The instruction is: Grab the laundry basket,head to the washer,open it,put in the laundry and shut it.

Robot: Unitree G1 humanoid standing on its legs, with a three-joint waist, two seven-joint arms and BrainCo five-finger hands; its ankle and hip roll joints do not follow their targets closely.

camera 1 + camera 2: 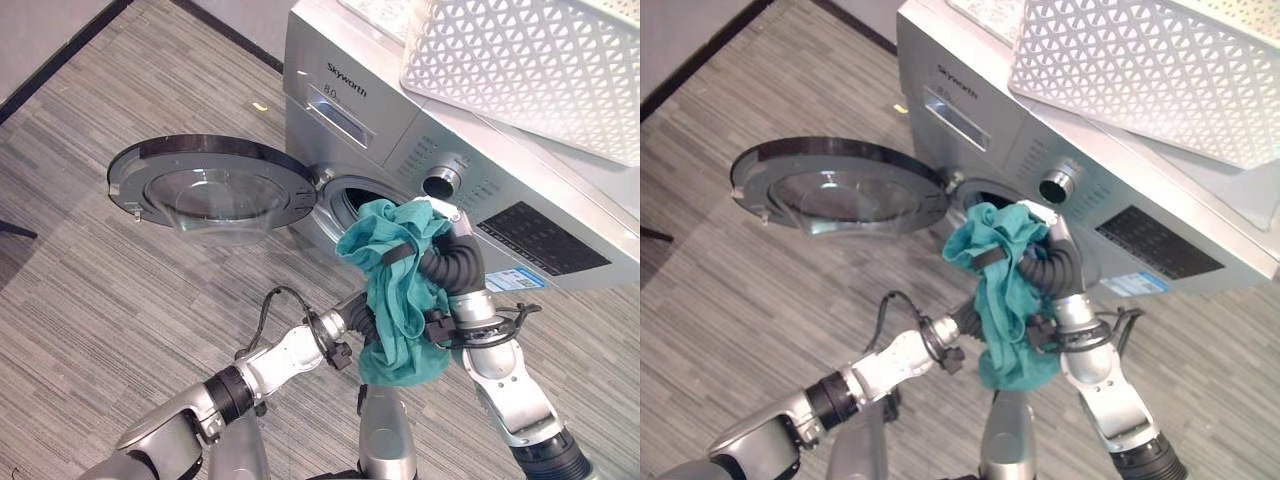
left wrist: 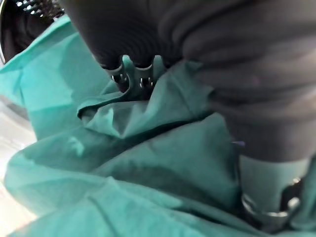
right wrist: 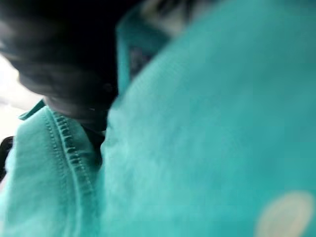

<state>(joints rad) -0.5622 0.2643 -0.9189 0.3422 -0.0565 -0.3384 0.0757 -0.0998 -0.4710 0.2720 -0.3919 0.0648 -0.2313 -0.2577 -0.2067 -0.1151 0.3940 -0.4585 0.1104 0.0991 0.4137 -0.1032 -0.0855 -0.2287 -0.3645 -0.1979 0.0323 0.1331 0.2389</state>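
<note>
Teal cloth [image 1: 400,290] draped over right robot hand [image 1: 452,250] at washer [image 1: 400,140] opening.

The 2 eye views look steeply down from the head onto the washer [image 1: 440,170], its open door [image 1: 210,185], the white basket [image 1: 530,65] on top and the striped floor [image 1: 90,300]. They share nearly the whole scene, the right eye view set slightly aside. The left wrist view sits very close, facing along its dark cover across the teal cloth [image 2: 148,163] toward the drum opening [image 2: 29,15]. The right wrist view is pressed against the same cloth [image 3: 207,128].
</note>
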